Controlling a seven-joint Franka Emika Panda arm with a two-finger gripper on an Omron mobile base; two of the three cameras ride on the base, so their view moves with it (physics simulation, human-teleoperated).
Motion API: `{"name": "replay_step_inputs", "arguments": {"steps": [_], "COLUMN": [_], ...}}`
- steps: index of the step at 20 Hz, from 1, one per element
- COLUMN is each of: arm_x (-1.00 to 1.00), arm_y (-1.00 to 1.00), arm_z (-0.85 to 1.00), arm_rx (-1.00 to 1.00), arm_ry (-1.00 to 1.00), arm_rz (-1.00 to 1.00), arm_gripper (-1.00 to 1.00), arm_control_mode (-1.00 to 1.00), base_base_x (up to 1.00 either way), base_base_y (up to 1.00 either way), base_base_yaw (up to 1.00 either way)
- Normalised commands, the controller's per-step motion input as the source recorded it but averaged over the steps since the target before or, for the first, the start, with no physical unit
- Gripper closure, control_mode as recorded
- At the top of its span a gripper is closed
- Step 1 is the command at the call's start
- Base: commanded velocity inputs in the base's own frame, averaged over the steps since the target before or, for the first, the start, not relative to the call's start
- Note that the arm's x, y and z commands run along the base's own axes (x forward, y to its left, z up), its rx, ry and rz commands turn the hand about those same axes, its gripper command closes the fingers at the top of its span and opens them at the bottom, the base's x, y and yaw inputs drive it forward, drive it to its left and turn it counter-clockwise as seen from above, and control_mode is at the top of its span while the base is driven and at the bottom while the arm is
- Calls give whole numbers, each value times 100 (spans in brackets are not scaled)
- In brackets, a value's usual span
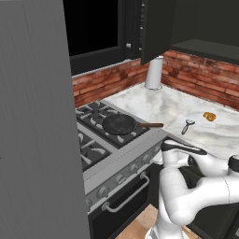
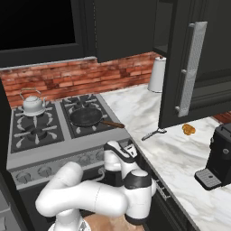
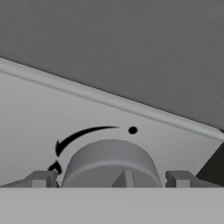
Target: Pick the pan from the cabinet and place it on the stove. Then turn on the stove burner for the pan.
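The black pan (image 1: 119, 124) (image 2: 85, 117) rests on the front right grate of the stove (image 1: 122, 156) (image 2: 41, 152), its brown handle pointing right over the counter. The cabinet (image 1: 156, 28) (image 2: 189, 63) hangs above the counter with its door swung open. My gripper (image 3: 109, 179) is open at the stove's front panel, one fingertip on each side of a round grey knob (image 3: 109, 161) without pinching it. In the base views my hand (image 1: 179, 148) (image 2: 119, 151) presses in at the range's front right corner.
A silver kettle (image 2: 34, 104) sits on the back left burner. On the marble counter lie a peeler (image 1: 187, 125) (image 2: 153, 133), an orange item (image 1: 209, 116) and a white roll (image 1: 154, 72). A coffee machine (image 2: 221, 153) stands at right. A broad grey panel (image 1: 32, 116) walls the left.
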Motion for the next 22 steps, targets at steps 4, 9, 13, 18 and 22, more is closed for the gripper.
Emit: {"name": "replay_step_inputs", "arguments": {"steps": [4,9,13,18,22], "arm_x": [10,10,28,10,0], "arm_y": [3,5,31,8,4], "arm_z": [-21,-26,-26,-21,-20], "arm_rx": [0,0,0,-3,-13], "arm_ry": [0,0,0,0,-4], "arm_rz": [0,0,0,1,3], "arm_gripper": [-100,100,100,100,100], "arm_control_mode": [-100,-100,-100,-100,-100], "base_base_x": [0,0,0,0,0], "base_base_y": [0,0,0,0,0], "base_base_yaw": [0,0,0,0,0]}}
